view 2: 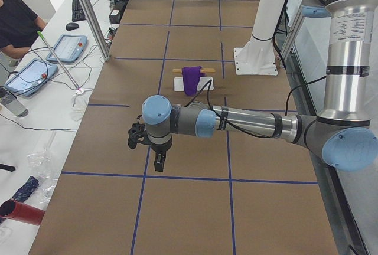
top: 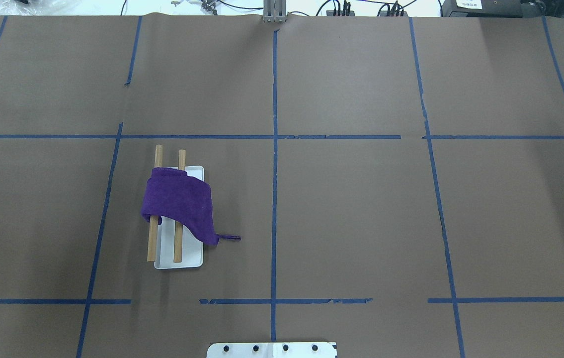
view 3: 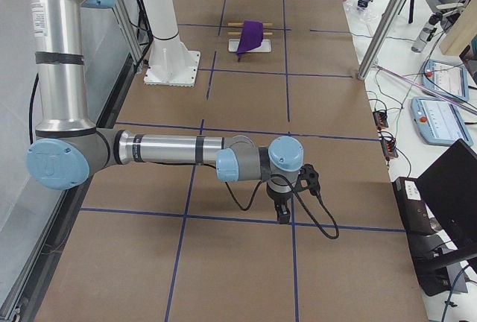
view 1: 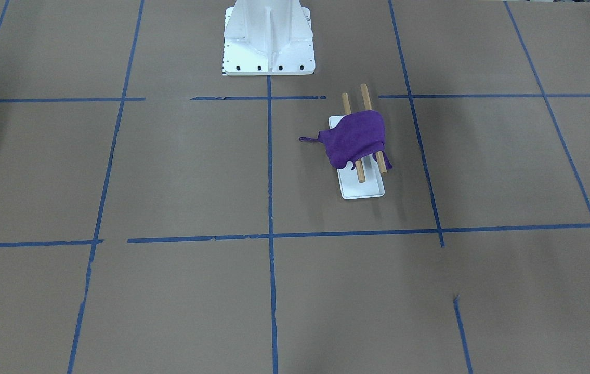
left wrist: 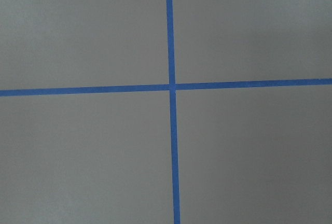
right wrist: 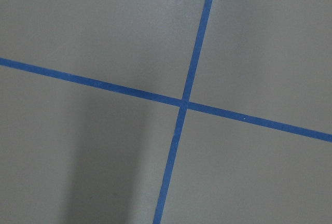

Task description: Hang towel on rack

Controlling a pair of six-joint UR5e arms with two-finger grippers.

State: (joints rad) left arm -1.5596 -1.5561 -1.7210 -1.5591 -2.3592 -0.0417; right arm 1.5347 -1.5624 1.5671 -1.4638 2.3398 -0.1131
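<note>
The purple towel (view 1: 354,137) lies draped over both wooden dowels of the rack (view 1: 362,189), its corner loop hanging off to one side. It also shows in the overhead view (top: 177,199) on the rack (top: 185,261), left of the centre line. My left gripper (view 2: 159,162) shows only in the exterior left view, far from the rack and pointing down over the table. My right gripper (view 3: 283,212) shows only in the exterior right view, likewise far from the rack. I cannot tell whether either is open or shut. Both wrist views show only brown paper and blue tape.
The large white bolted pedestal (view 1: 269,41) stands at the robot's side of the table, close to the rack. Blue tape lines grid the brown table cover. A person (view 2: 15,22) and control tablets (view 2: 65,48) are beside the table's long edge.
</note>
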